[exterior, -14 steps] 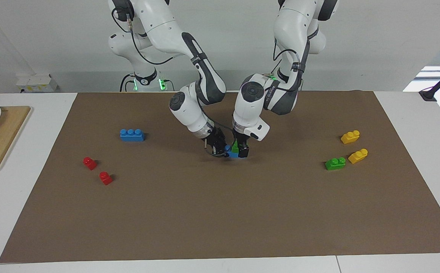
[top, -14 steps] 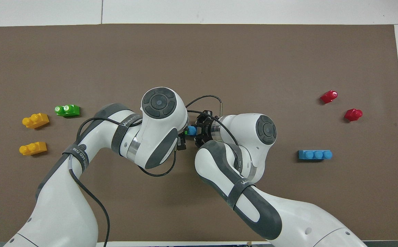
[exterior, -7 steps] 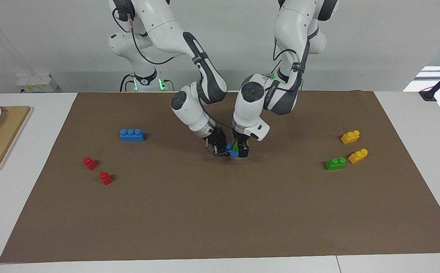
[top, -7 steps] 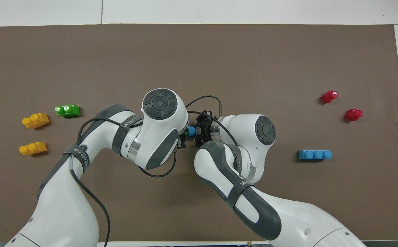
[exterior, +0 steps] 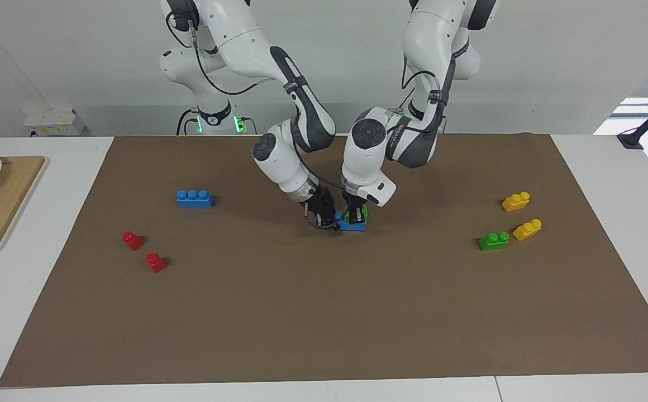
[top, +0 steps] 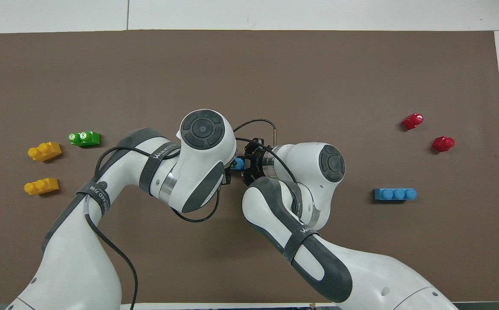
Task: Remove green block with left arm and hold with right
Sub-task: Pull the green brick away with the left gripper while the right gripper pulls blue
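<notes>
A brown paper mat (exterior: 324, 312) covers the white table (exterior: 39, 290), where two white jointed robot arms meet at mid-mat. The left arm (exterior: 413, 145) comes down on a small bright green plastic two-stud block (exterior: 348, 215) seated on top of a blue plastic brick (exterior: 352, 225); its left gripper (exterior: 356, 214) has its black fingers clenched on the green block. The right arm (exterior: 293, 162) leans in beside it, and its right gripper (exterior: 327, 218) grasps the end of the blue brick toward the right arm's end of the table.

The facing view shows the stacked pair and both grips; from overhead the arms' wrists hide nearly all of it, leaving one blue stud (top: 239, 163) and a sliver of green.

Half a second ago a black finger of the left gripper covered the blue brick's end; now that gripper's fingers are closer together and the brick's blue end shows.

A second green two-stud block (exterior: 494, 240) lies loose beside two yellow bricks (exterior: 527, 229) at the left arm's end.
</notes>
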You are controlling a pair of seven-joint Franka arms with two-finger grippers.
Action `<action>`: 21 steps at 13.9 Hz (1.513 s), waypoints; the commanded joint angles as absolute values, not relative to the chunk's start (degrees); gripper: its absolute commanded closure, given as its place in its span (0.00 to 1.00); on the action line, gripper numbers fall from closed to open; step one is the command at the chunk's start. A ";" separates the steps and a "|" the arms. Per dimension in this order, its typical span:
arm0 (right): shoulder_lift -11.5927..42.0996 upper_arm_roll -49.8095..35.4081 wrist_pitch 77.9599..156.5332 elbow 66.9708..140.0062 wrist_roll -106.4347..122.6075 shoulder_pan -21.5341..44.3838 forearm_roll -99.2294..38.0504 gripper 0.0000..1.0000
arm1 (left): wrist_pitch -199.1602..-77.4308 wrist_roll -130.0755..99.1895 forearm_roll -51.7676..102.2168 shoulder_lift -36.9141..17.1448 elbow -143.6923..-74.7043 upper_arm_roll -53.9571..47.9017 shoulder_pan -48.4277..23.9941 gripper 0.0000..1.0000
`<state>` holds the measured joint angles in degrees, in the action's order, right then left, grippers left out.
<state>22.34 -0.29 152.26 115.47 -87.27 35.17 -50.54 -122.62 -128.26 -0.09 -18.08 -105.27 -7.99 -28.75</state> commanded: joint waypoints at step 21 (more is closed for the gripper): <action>9.41 0.35 119.10 114.96 -71.90 5.02 -41.41 1.00 | -102.57 -24.85 3.43 10.11 -121.73 -7.21 2.89 1.00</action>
<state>10.16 1.27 120.84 114.20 -73.29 7.61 -43.24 -101.13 -36.13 2.31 8.52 -119.51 -6.80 0.63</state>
